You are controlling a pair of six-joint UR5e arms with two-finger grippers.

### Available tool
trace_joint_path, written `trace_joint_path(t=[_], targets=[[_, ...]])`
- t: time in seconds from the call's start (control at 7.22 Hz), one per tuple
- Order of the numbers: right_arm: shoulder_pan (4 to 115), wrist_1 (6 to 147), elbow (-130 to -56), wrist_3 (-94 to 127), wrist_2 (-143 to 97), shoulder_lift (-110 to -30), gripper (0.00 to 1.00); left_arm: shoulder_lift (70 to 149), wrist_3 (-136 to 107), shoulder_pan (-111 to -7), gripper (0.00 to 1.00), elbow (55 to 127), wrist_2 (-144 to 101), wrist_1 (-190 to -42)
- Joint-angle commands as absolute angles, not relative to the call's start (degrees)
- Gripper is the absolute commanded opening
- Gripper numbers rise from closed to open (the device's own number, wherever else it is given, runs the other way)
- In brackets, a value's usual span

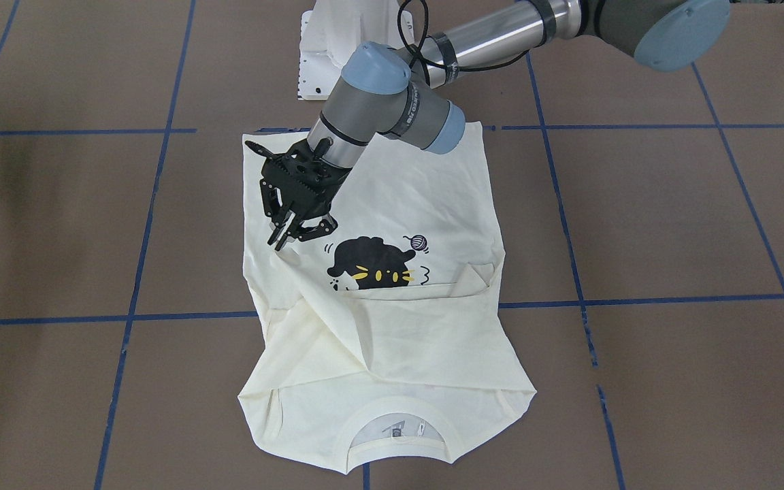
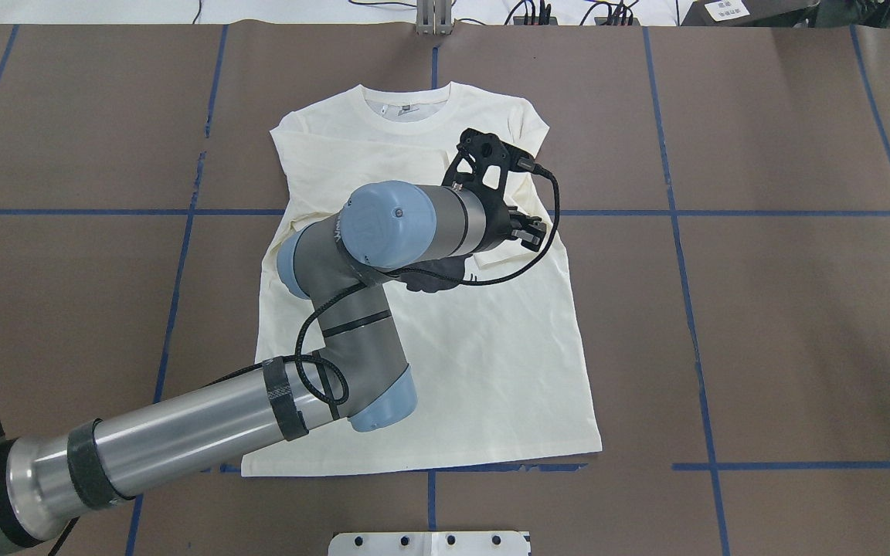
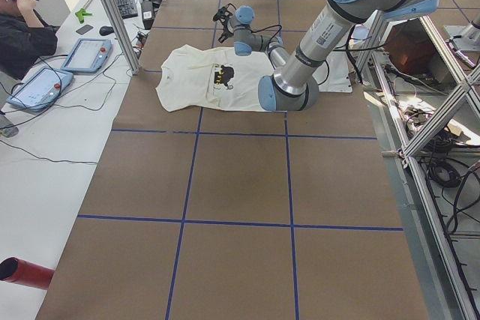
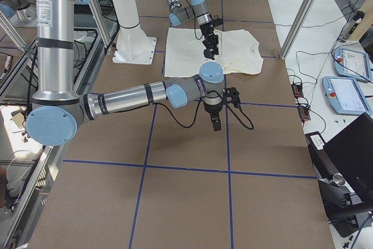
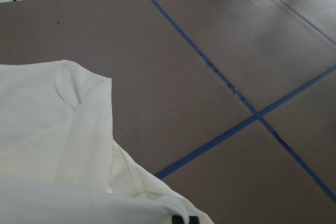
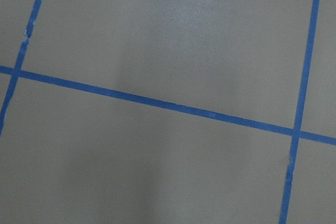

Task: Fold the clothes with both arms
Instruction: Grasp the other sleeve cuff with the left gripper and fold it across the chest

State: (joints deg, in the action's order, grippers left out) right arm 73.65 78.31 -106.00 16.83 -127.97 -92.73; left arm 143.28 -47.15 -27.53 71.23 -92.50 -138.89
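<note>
The shirt lies flat mid-table, sleeves folded in; body folds remain. The left gripper hovers over it, seemingly narrowly parted with raised fabric still at its fingertips. The right gripper is well apart; I cannot tell its state.

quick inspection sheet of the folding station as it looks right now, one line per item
surface: brown table cover with a blue tape grid, lying flat.
job's things: cream shirt print side up, collar toward the operators' side, fabric folded across the chest and covering part of the cat print.
clutter: white base plate near the hem; red cylinder by the table's edge.
grippers: left claw low over the shirt beside the print, open or shut unclear; right claw over bare table, away from the shirt, state unclear.
cables: black cable looping off the left wrist above the shirt.
surroundings: seated person at a side bench with pendants.
</note>
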Motion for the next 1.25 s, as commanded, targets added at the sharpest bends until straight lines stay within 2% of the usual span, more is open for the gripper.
trace_joint_path(t=[0.0, 0.28, 0.69, 0.97, 1.11], targets=[[73.6, 78.2, -106.1, 17.0, -128.1, -91.7, 1.0, 142.5, -49.3, -29.4, 1.0, 71.5, -93.2, -139.9], [73.2, 76.3, -106.1, 17.2, -128.5, -90.6, 1.0, 141.5, -48.8, -32.8, 1.0, 74.1, -98.9, -130.2], [67.3, 75.1, -107.1, 30.6, -128.2, -85.5, 1.0, 128.9, -41.1, -35.4, 1.0, 96.8, -100.9, -110.9], [57.5, 75.4, -109.2, 44.5, -119.3, -78.4, 1.0, 121.3, -40.8, -36.0, 1.0, 103.9, -101.0, -112.9], [50.7, 77.2, -108.0, 47.9, -111.6, -72.5, 1.0, 119.9, -39.6, -37.9, 1.0, 104.0, -102.3, -115.2]])
